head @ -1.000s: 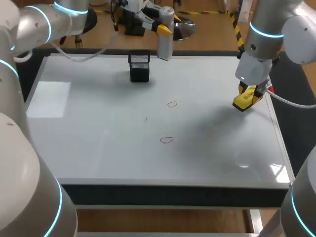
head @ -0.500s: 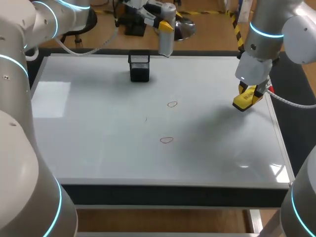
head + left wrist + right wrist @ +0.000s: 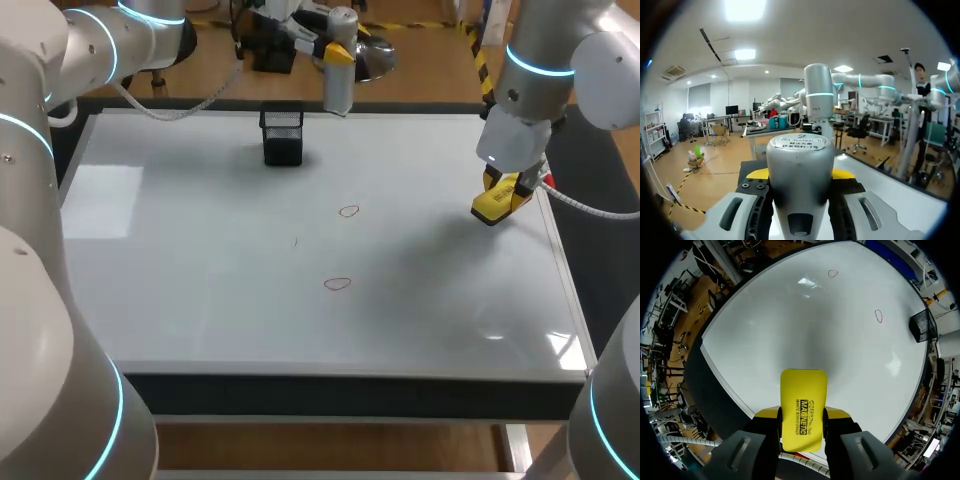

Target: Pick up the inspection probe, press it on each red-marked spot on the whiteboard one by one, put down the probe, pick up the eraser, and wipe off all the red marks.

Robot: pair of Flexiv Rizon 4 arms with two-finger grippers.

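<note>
The inspection probe (image 3: pixel 338 78), a silver cylinder, hangs upright above the whiteboard's (image 3: pixel 200 260) far edge, with my left gripper (image 3: pixel 333 50) shut on it. In the left wrist view the probe (image 3: pixel 800 165) fills the gap between the fingers of that gripper (image 3: pixel 800 176). Two red marks (image 3: pixel 348 211) (image 3: pixel 338 284) sit near the board's middle. My right gripper (image 3: pixel 503 190) is shut on the yellow eraser (image 3: pixel 495 205) just above the board's right side. The right wrist view shows the eraser (image 3: pixel 803 407) in its gripper (image 3: pixel 802 416), with both red marks (image 3: pixel 833 273) (image 3: pixel 878 316) far ahead.
A black mesh holder (image 3: pixel 282 135) stands on the board at the far middle, left of the probe, and also shows as the mesh holder (image 3: pixel 921 325) in the right wrist view. A faint short dark stroke (image 3: pixel 295 241) lies to the left of the red marks.
My left arm has carried the probe slightly to the right, away from the mesh holder. The right arm and eraser have not moved.
</note>
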